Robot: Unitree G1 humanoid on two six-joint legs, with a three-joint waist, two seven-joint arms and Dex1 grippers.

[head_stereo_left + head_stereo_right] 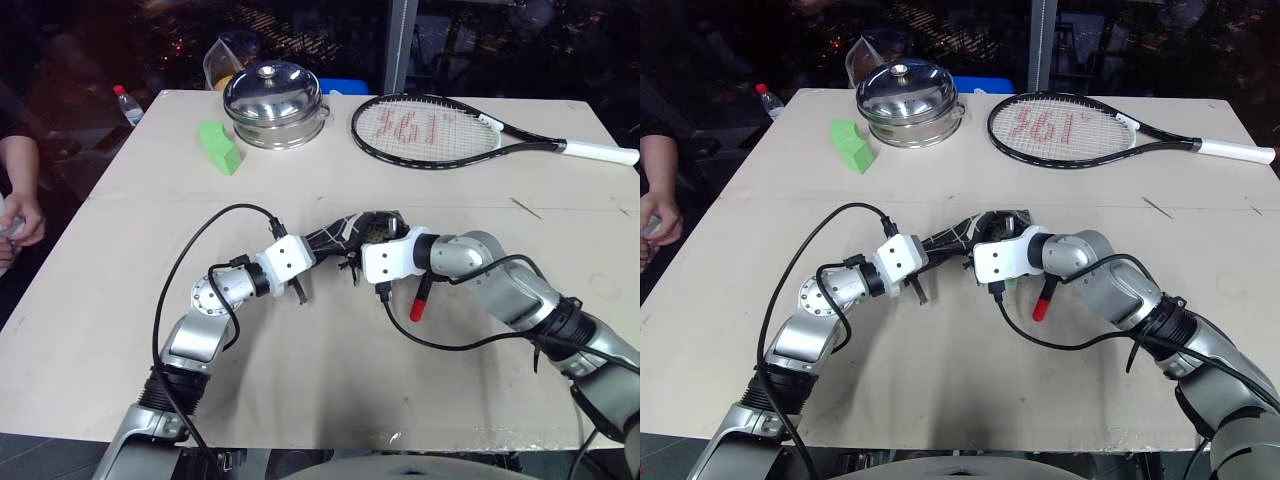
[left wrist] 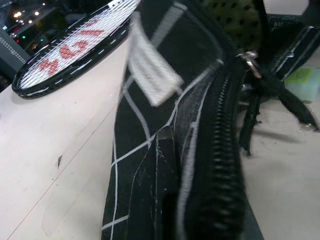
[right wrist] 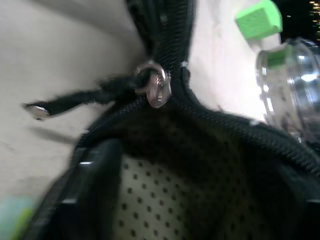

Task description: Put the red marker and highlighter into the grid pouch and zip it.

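Black grid pouch (image 1: pixel 345 233) pinched shut in left gripper (image 1: pixel 322 243) | right gripper (image 1: pixel 1002 232) at its open mouth, grip unclear | red marker (image 1: pixel 421 297) beneath right wrist

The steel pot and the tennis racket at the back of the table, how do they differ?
The steel pot is a rounded, shiny metal vessel with a domed lid and knob; the tennis racket is flat, with a black frame, a white handle and red marks on its strings. The pot stands upright near the green block; the racket lies flat, its handle pointing to the robot's right. Both rest on the pale table, untouched by either gripper.
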